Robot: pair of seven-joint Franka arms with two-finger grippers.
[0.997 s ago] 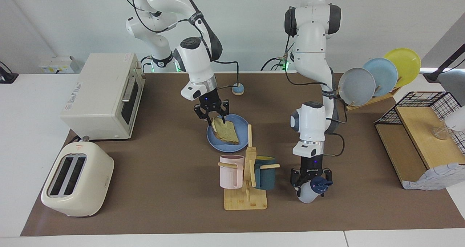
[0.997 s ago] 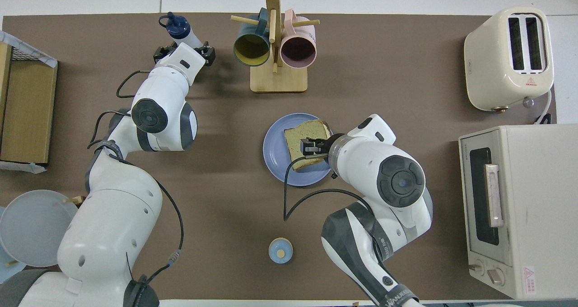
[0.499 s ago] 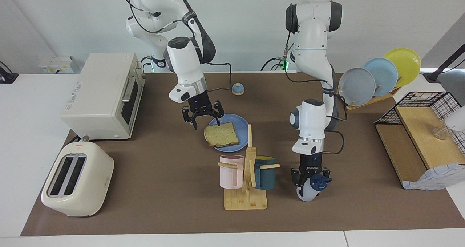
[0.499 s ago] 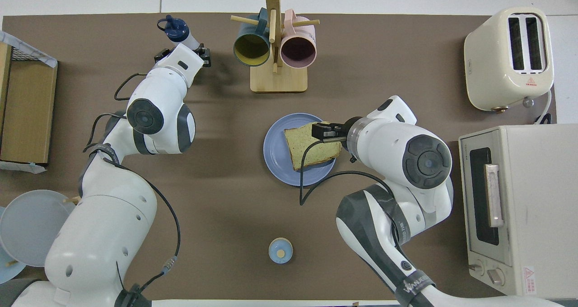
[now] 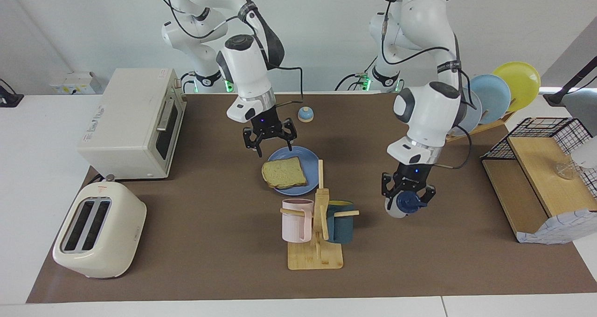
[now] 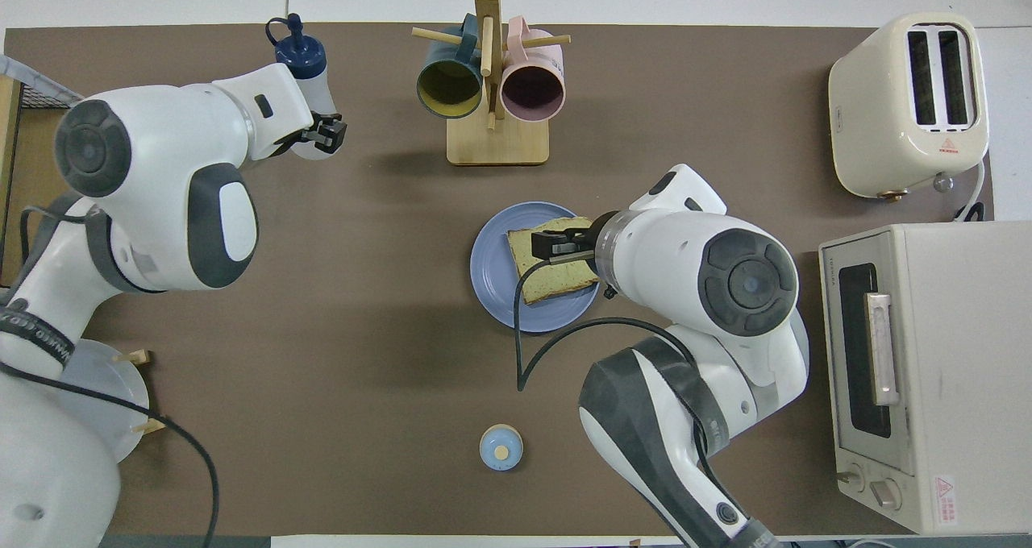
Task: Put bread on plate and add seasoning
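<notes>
The bread [image 5: 283,173] lies flat on the round blue plate [image 5: 308,161] in the middle of the table. My right gripper [image 5: 274,148] hangs open well above the plate, holding nothing. From overhead it covers part of the bread [image 6: 552,280] on the plate [image 6: 488,270]. My left gripper [image 5: 407,196] is shut on the seasoning [image 5: 396,210], a white bottle with a navy cap. It holds the bottle up off the table, beside the mug rack toward the left arm's end. Overhead, the seasoning [image 6: 310,76] sticks out past the left gripper [image 6: 310,133].
A wooden mug rack [image 5: 316,242] with a pink and a teal mug stands farther from the robots than the plate. A toaster [image 5: 98,230] and toaster oven [image 5: 133,121] fill the right arm's end. A small bell [image 5: 305,115], a plate rack [image 5: 489,98] and a wire-and-wood shelf [image 5: 536,177] also stand here.
The right gripper let go of the bread, which dropped flat on the plate, and rose. The left gripper closed on the seasoning bottle and lifted it off the table.
</notes>
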